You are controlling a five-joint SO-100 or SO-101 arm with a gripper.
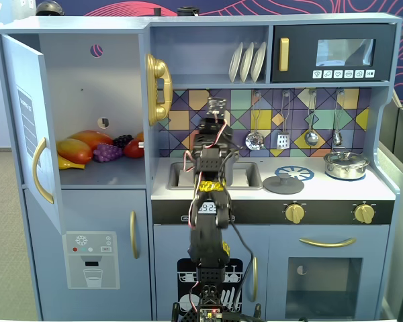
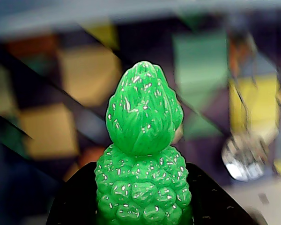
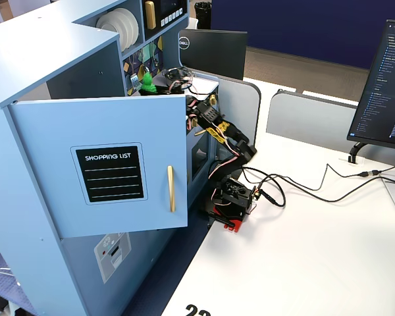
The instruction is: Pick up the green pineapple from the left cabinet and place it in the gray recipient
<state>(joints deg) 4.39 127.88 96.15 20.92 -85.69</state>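
Note:
My gripper (image 2: 143, 208) is shut on the green pineapple (image 2: 143, 140), its black jaws on both sides of the bumpy body and the crown pointing up. In a fixed view the gripper (image 1: 217, 107) is raised in front of the tiled backsplash, above the sink (image 1: 215, 176); the pineapple is hidden there behind the gripper. It shows in the other fixed view (image 3: 147, 80). The left cabinet (image 1: 87, 87) stands open, with its door (image 1: 27, 127) swung out. The gray recipient (image 1: 284, 184) is at the sink, mostly hidden behind the arm.
Orange fruits (image 1: 77, 147), purple grapes (image 1: 107, 153) and dark berries lie on the cabinet shelf. A shiny lidded pot (image 1: 346, 164) stands on the right burner. Utensils (image 1: 255, 137) hang on the backsplash. The open door (image 3: 105, 164) juts out towards the arm's base (image 3: 234, 197).

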